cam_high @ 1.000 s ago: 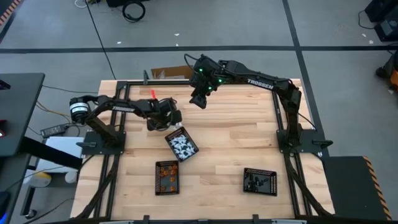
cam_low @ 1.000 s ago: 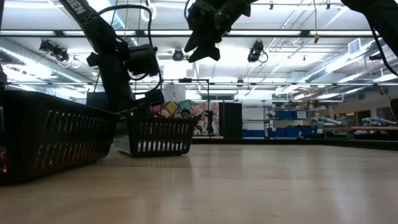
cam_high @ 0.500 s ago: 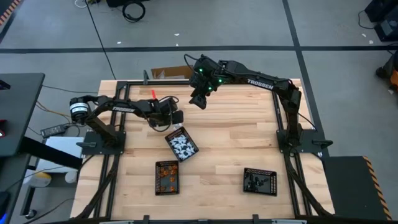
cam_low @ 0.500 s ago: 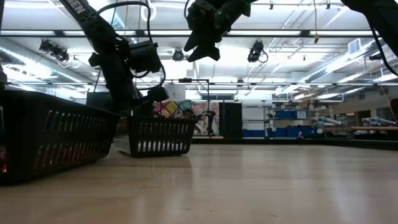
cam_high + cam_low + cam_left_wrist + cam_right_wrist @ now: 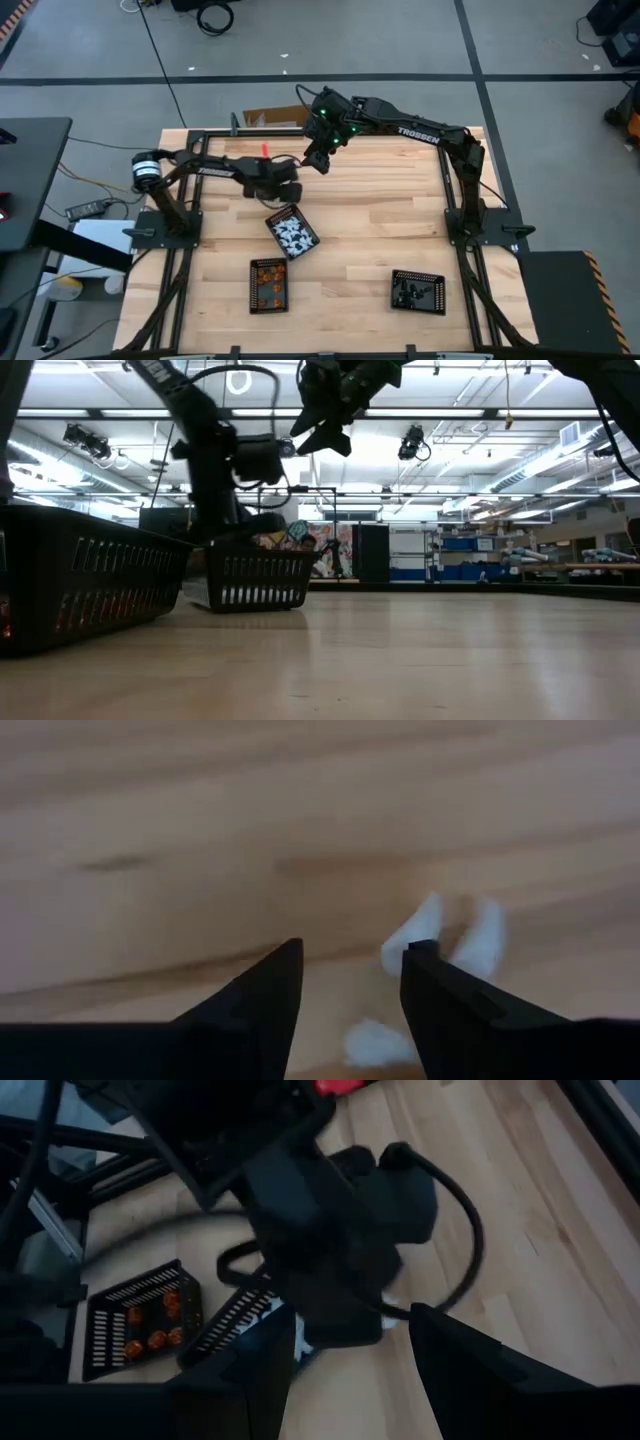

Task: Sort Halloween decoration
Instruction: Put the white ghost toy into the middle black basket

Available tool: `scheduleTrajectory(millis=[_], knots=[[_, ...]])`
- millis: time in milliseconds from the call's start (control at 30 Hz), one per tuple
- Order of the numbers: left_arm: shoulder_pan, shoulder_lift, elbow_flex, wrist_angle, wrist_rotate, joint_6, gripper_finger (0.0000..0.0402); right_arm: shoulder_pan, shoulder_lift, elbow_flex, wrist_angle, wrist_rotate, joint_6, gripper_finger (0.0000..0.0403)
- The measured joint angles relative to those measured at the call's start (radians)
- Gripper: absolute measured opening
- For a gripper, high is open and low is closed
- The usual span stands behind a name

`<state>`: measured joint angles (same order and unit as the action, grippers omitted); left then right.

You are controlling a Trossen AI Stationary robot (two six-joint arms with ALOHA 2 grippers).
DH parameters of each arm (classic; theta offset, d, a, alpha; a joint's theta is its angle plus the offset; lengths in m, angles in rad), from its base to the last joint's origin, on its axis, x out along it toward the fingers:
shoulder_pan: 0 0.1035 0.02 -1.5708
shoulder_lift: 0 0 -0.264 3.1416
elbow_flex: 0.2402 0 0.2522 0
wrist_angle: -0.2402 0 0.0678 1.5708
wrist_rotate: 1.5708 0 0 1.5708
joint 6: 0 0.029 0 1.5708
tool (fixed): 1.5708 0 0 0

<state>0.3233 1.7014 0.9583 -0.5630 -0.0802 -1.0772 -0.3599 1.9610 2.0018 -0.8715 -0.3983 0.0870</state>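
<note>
Claws over sorting trays

Left gripper [image 5: 345,975] spread, low over wood, white pieces [image 5: 455,940] blurred at 2 o'clock beyond fingertips; long axis unreadable. Right gripper [image 5: 318,160] raised at 1 o'clock from left, parted, holding nothing. White tray [image 5: 291,233], orange tray [image 5: 268,284], black tray [image 5: 417,291] nearer front.

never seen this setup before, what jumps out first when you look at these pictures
Three small black trays on the wooden table catch the eye: one holding white pieces near the middle, one with orange pieces toward the front, one with dark pieces at front right. Above them two dark arms reach toward each other: the left gripper, open, hangs low over loose white pieces on bare wood, and the right gripper hovers higher, open, near the table's far edge.
</note>
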Motion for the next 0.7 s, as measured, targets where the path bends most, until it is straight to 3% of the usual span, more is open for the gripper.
scheduleTrajectory(millis=[167,300,700], knots=[[0.005,0.066,0.131,-0.152,-0.048,0.053,0.0176,0.0,0.0,0.0,0.001,-0.018,0.019,0.0203],[0.004,0.068,0.196,-0.149,-0.057,0.104,0.0176,0.001,-0.004,0.0,-0.005,-0.025,0.019,0.0203],[0.045,0.069,0.208,-0.114,-0.042,0.105,0.0191,0.001,-0.003,0.0,0.005,-0.013,0.0,0.0203]])
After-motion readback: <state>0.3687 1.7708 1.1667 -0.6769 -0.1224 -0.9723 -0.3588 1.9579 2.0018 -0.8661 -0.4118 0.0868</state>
